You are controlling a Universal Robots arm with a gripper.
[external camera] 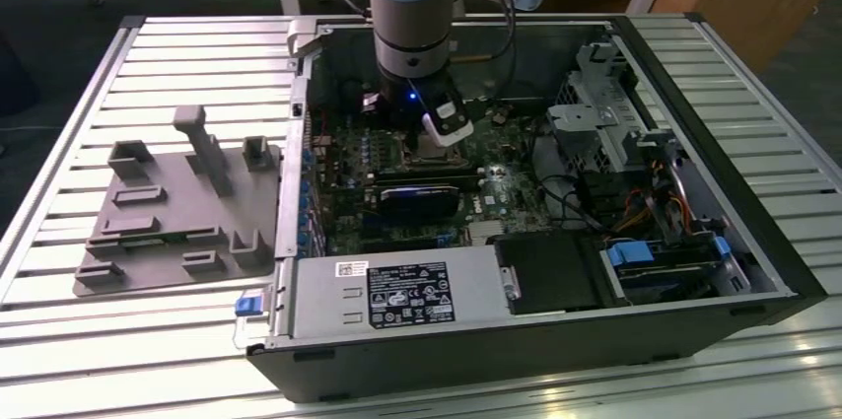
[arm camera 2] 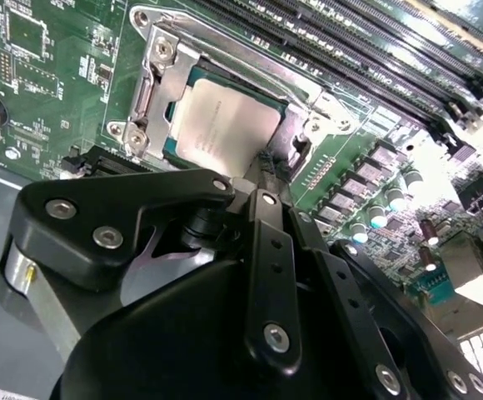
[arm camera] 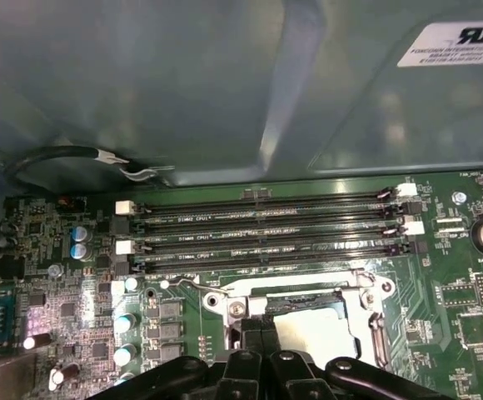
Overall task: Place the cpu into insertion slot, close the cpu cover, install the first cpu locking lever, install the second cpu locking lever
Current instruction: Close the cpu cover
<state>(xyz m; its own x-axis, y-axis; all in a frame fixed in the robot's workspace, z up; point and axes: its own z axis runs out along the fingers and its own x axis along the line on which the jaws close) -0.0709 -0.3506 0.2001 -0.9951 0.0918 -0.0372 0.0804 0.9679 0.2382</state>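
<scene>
The cpu (arm camera 2: 225,125) lies flat in the insertion slot, its pale silver top showing through the window of the cpu cover (arm camera 2: 154,79), which lies down around it. In the first wrist view the cpu (arm camera: 312,327) and the cover (arm camera: 233,307) sit just past my fingers. A thin wire locking lever (arm camera 2: 308,87) runs along one side of the cover, with a bent lever end (arm camera: 183,285) beside the socket. My gripper (arm camera 2: 266,162) is shut, its tips right at the cover's edge. In the exterior view the gripper (external camera: 445,138) reaches down into the open computer case.
Memory slots (arm camera: 266,229) run beside the socket, with the case wall (arm camera: 183,83) behind them. A black graphics card (external camera: 421,204), a power supply (external camera: 394,296) and a drive cage (external camera: 605,113) crowd the case. A grey fixture plate (external camera: 172,212) lies on the slatted table.
</scene>
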